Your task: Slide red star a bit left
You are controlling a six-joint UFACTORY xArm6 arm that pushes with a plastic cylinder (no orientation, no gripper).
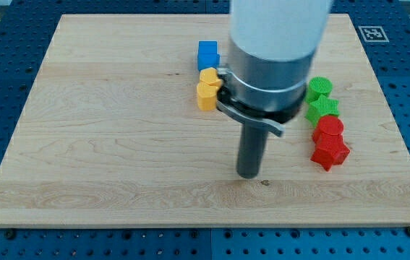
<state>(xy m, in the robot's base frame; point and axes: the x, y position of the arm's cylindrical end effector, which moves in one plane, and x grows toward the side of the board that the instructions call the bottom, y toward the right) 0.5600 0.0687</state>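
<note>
Several small blocks sit on the wooden tabletop [103,130], split into two clusters towards the view's right half. No jaws exist on this arm, so nothing is gripped or held; it ends in a straight dark rod, and my tip [249,175] rests on bare wood, touching no block.

The arm [277,43] comes down from the view's top as a broad white cylinder, then a dark grey collar with a bracket, then the narrower rod, all standing close to upright. Its bulk hides part of the tabletop behind it.

The red star [331,153] lies to the view's right of my tip, apart from it, with clear wood between them, and slightly higher in the view than the tip's end. Touching the star's upper side is a red block [330,128] of rounded outline; its exact shape is hard to tell. Above that stand two green blocks, one green ridged block [323,109] and another green block [319,88] just behind it, the four forming a column.

On the view's left of the arm, a blue cube [207,54] sits above a yellow block [208,75] and a yellow heart [207,94], close together beside the collar.
</note>
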